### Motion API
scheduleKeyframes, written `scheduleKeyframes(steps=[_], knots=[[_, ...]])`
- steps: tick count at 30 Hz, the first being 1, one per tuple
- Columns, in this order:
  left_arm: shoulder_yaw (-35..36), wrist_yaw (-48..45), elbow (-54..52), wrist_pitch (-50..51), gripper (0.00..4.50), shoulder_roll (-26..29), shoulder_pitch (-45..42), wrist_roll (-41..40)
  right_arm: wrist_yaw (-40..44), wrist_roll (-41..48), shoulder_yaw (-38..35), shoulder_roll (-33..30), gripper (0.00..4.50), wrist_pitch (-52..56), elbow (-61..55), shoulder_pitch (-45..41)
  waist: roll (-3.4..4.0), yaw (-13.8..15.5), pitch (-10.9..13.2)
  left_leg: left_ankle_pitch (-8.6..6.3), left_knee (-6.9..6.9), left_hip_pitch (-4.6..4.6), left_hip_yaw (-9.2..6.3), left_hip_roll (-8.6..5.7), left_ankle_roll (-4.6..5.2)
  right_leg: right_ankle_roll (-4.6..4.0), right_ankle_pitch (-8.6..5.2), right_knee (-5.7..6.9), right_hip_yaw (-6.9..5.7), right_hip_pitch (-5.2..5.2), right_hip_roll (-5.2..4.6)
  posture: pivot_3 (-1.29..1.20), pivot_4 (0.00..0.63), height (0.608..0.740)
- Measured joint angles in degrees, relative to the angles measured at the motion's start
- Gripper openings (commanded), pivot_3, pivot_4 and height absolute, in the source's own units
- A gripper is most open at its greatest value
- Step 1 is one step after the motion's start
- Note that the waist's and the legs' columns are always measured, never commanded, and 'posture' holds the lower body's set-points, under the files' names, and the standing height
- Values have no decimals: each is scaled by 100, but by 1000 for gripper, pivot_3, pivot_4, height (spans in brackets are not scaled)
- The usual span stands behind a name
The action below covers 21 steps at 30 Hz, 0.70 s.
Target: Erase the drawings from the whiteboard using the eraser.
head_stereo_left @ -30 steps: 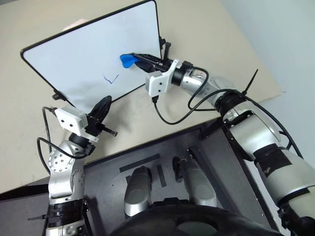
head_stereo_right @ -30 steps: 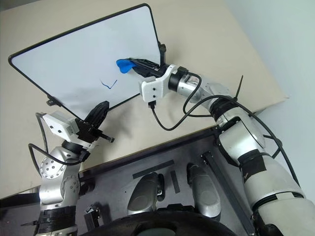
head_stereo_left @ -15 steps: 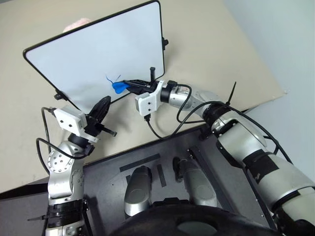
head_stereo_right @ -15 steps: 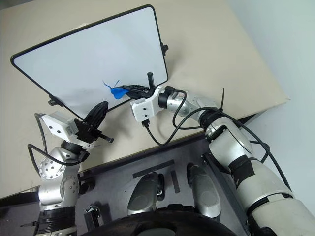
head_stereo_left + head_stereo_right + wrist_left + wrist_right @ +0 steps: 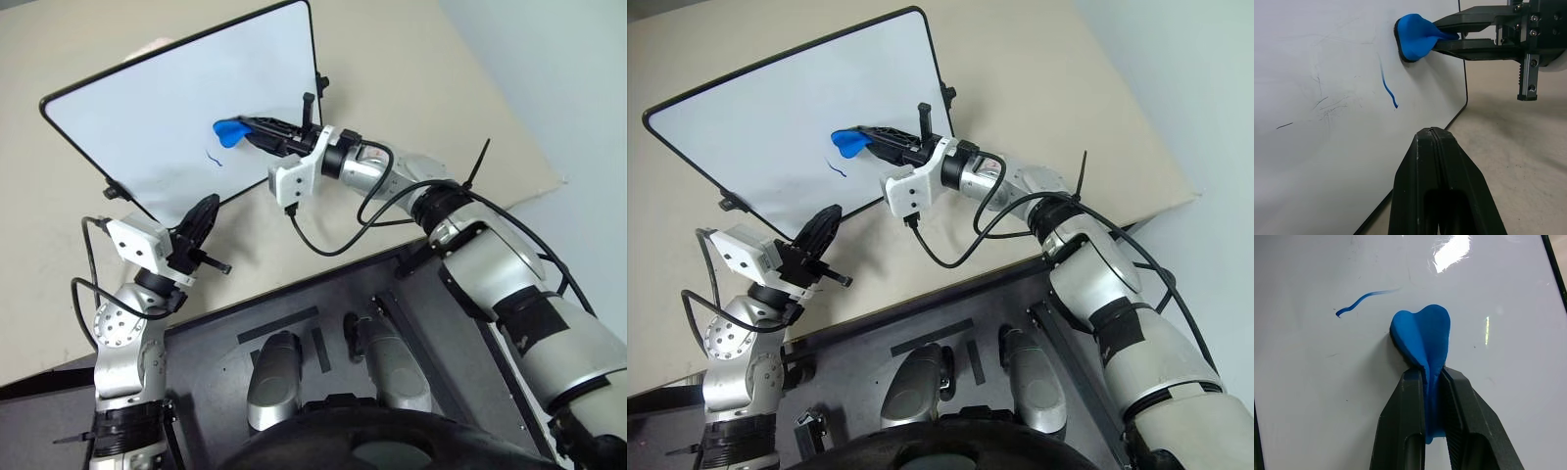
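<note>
Eraser on the board, part of the mark left

The eraser [image 5: 1422, 335], clamped in the right gripper [image 5: 1433, 382], presses on the whiteboard [image 5: 137, 117]; a short blue squiggle [image 5: 1359, 301] remains at its seven o'clock. The left gripper [image 5: 1437, 161] waits with its fingers clenched, empty.

There are 1 whiteboard [image 5: 147, 117], 1 eraser [image 5: 230, 132], and 1 marker line [image 5: 213, 157].

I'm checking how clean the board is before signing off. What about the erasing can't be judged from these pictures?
- Bright blue bone-shaped eraser: its wiping face is hidden against the large white black-framed whiteboard in the right wrist view.
- Remaining thin dark-blue marker line: too small in the head views to judge.
- Whiteboard's far edges: cut off in both wrist views.
</note>
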Motion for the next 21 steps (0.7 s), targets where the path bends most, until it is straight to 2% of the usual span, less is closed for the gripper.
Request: scheduleKeyframes(steps=[5, 10, 21], knots=[[1, 2, -20, 0, 0, 0, 13, 0, 293, -46, 186, 193, 288, 46, 199, 392, 0, 13, 0, -2, 0, -6, 0, 0, -3, 1, -1, -5, -1, -4, 0, 0, 150, 740], [23, 7, -33, 0, 0, 3, 57, 0, 390, -58, 217, 187, 288, 41, 218, 394, 0, 25, 0, -15, 0, -12, 0, 0, -3, 3, -5, -8, -2, -8, 0, 0, 150, 740], [21, 0, -38, 0, 0, 2, 20, 0, 39, -38, 116, 49, 288, -20, -199, -186, 1, 13, 1, -13, 1, -9, 0, 0, 1, -3, -1, 2, -3, -13, 0, 0, 150, 740]])
